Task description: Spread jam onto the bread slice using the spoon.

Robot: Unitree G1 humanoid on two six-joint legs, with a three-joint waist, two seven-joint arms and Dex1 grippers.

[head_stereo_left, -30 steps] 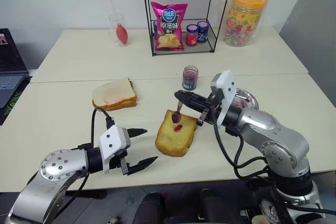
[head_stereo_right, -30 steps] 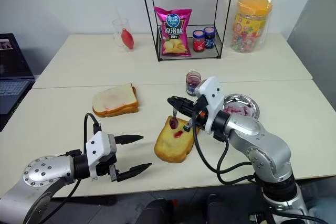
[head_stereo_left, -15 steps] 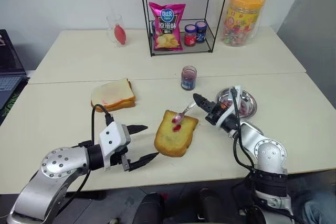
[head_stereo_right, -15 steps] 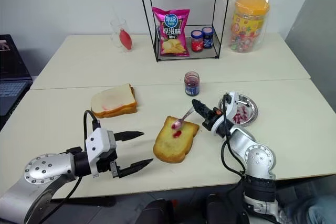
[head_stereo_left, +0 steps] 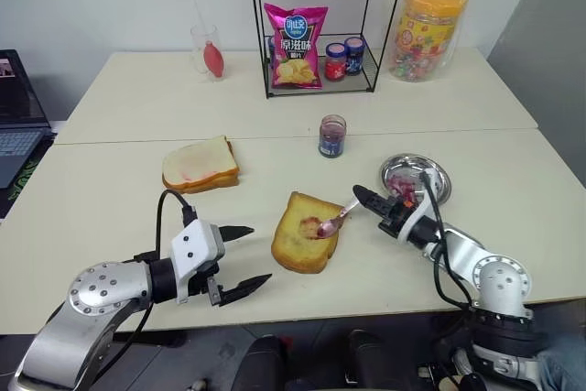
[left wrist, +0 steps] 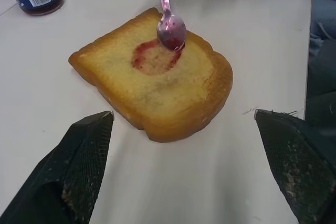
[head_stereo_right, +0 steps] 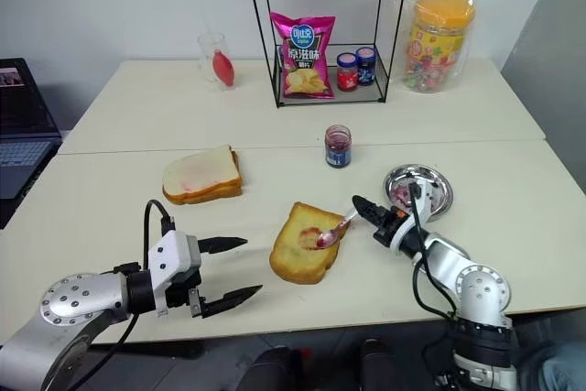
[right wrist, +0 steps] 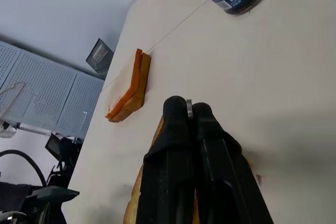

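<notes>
— Jam (left wrist: pixel 152 59) sits as a red ring on the bread (head_stereo_left: pixel 305 232) mid-table, spoon (left wrist: pixel 169 22) bowl resting at the ring's edge.
— To spread well?
— Probably keep the bowl flat and sweep outward toward the bare crust.
— And the arms?
— Right gripper (head_stereo_left: pixel 364 198) lies low and nearly level, clenched on the spoon handle. Left gripper (head_stereo_left: pixel 240 256) hovers beside the bread, jaws wide, grasping nothing.

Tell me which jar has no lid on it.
The small glass jar standing alone on the table, just behind the toasted bread slice. The two jars inside the wire rack wear blue caps.
</notes>
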